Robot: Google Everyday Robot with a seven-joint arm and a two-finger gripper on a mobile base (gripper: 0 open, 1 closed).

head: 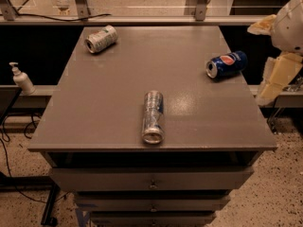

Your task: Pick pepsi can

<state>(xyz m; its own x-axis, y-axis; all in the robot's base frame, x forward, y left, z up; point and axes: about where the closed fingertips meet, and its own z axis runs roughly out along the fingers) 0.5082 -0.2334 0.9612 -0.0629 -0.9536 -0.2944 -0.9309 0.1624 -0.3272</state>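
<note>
The pepsi can (227,64) lies on its side near the right edge of the grey cabinet top (109,103), 1 of 3 cans there. The gripper (278,77) hangs beyond that edge, near the can; it is open. This looks like the approach: next, reach left and straddle the can's round body.
</note>
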